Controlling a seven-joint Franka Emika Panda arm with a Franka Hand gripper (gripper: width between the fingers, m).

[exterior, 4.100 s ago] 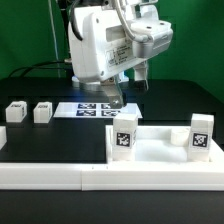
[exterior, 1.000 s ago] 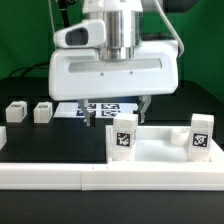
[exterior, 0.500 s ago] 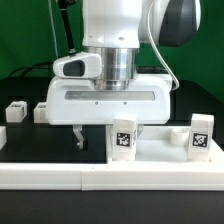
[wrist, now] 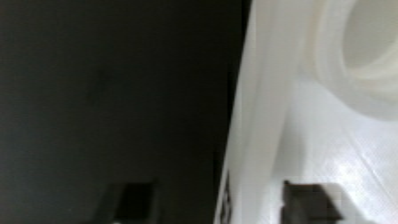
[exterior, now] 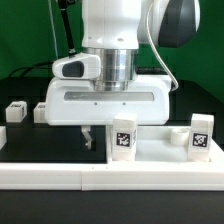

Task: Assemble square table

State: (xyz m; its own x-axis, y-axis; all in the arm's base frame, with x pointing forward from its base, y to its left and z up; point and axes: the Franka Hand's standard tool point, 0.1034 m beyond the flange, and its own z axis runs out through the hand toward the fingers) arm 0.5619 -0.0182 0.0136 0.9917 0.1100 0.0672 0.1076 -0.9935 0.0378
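Your tool (wrist: 217,202) hangs low over the black tabletop (exterior: 50,145), its two fingers (wrist: 134,200) apart and straddling one side edge of the white square table slab (exterior: 160,152). One finger is over bare tabletop and the other is over the slab, near a round corner socket (wrist: 365,50). You cannot tell whether either finger touches the slab. The slab lies by the tabletop's front edge, toward the exterior view's right corner, just behind the long white border wall (exterior: 60,176). A tagged upright leg (exterior: 124,137) stands beside the tool, and a second upright leg (exterior: 201,135) stands further along. Two loose legs (exterior: 17,112) sit near the opposite edge.
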